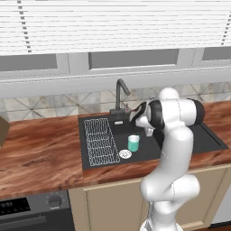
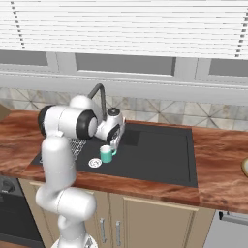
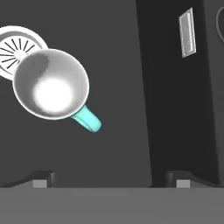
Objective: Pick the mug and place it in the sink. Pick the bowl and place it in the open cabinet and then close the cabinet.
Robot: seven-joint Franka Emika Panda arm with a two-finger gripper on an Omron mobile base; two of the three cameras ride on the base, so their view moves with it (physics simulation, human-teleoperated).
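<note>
Black sink (image 1: pixel 207 135) holds upright mug (image 1: pixel 133 143) beneath spread, empty claw (image 1: pixel 149 131).

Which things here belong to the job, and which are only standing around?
Job:
- mug, upright on the sink floor
- sink
- gripper, jaws open above the mug
- bowl, at the right base view's edge

Not job:
- wire rack
- tap
- drain
- stove
</note>
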